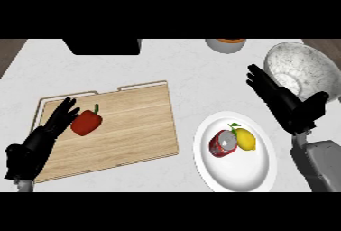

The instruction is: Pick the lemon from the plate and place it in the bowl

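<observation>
A red pepper (pixel 86 122) lies on a wooden board (pixel 126 131) at left, a red can (pixel 223 144) at lower right, and a black box (pixel 103 46) and a grey cup (pixel 225 45) along the top of the white table (pixel 177 67).

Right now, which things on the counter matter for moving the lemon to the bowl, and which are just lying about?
For the job: lemon, plate, bowl, right robot hand.

Lying about: can beside the lemon, pepper, board, cup, black box, left robot hand.
</observation>
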Available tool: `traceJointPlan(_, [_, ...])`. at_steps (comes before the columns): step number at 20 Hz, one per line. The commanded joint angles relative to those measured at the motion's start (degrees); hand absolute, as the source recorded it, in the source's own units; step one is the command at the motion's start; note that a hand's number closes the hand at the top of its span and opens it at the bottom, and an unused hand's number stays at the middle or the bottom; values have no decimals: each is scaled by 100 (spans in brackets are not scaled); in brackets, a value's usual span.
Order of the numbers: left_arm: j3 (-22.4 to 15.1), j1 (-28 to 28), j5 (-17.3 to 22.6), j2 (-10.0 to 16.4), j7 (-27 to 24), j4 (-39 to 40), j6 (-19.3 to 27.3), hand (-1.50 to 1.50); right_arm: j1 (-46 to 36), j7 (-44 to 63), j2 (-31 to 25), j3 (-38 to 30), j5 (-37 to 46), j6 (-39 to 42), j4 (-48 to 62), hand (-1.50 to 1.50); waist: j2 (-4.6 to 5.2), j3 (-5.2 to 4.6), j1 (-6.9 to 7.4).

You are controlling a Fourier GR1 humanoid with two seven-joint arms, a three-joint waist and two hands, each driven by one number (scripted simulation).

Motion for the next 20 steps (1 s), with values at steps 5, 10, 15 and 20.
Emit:
traceJointPlan(5, [252, -773, -254, -145, -132, -282, 493, 0, -701, -491, 208, 729, -1317, 2925, 198, 150, 320, 214, 681])
traceJointPlan(10, [161, -1159, -444, -464, 161, -254, 913, 0, -1079, -2102, -397, -129, -1036, 3758, 1393, -150, 392, 213, 490])
traceJointPlan(15, [258, -1343, -466, -500, 181, 8, 980, 0, -1543, -3045, -982, -193, -833, 5485, 1421, -150, 360, 203, 426])
traceJointPlan(20, [199, -1572, -581, -505, 344, 110, 1005, 0, -2048, -3158, -1420, -52, -106, 5681, 1059, -150, 327, 192, 457])
